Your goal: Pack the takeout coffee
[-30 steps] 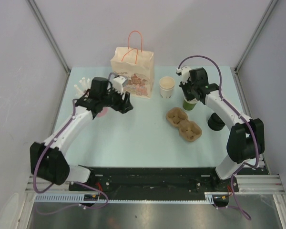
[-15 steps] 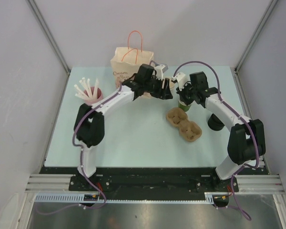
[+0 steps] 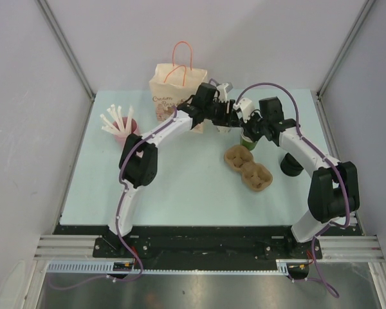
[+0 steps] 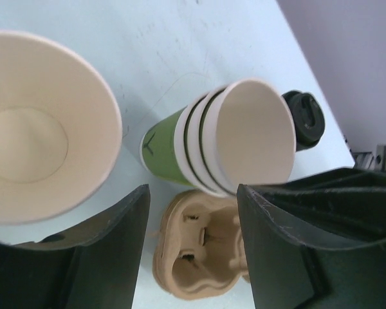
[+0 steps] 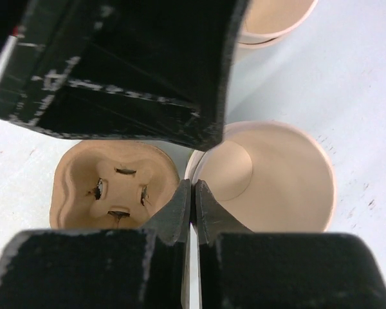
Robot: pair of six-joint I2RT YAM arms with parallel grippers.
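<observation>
The takeout coffee is out of view: the cups I see have no lids. A lidless white cup (image 4: pixel 38 129) stands upright beside a leaning stack of green cups (image 4: pixel 180 151). My right gripper (image 5: pixel 193 193) is shut on the rim of that green stack (image 5: pixel 270 174), which shows in the top view by the brown tray (image 3: pixel 252 139). My left gripper (image 4: pixel 193 251) hangs open above the white cup and the green stack, with nothing between its fingers (image 4: pixel 109 251). From above, the left gripper (image 3: pixel 228 118) almost touches the right gripper (image 3: pixel 248 129).
A brown pulp two-cup tray (image 3: pixel 248 168) lies in front of the cups. A black lid (image 3: pixel 291 164) sits at the right. A paper bag (image 3: pixel 178 90) stands at the back. A pink cup of white stirrers (image 3: pixel 119 127) is at the left.
My left arm has swung right, from beside the pink cup to over the white cup next to the right gripper. Its jaws have narrowed a little. The right gripper has stayed on the green stack.
</observation>
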